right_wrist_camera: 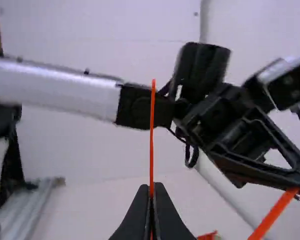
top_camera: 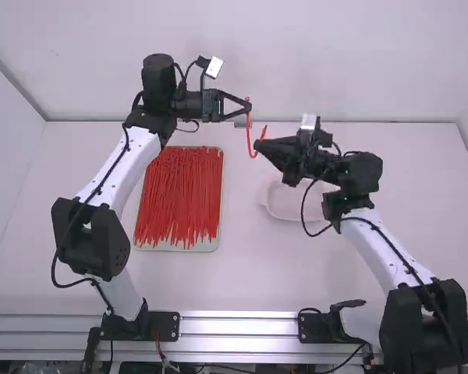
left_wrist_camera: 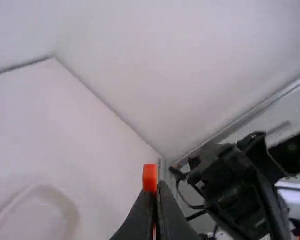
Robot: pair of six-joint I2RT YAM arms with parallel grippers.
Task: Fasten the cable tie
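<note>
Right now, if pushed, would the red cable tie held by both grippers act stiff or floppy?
Probably springy, not limp: the cable tie stands straight above the right gripper unsupported. Likely very light, being a thin strip. In the high view it curves past the left gripper, so pushing should bend it.

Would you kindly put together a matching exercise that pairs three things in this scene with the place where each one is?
Things:
1. single red plastic cable tie
2. pile of red cable ties
3. clear plastic container

Places:
A. on the flat tan tray
B. on the white table, to the right of the tray
C. in the air, pinched between the left gripper and the right gripper

Pairs: 1-C; 2-A; 3-B
</note>
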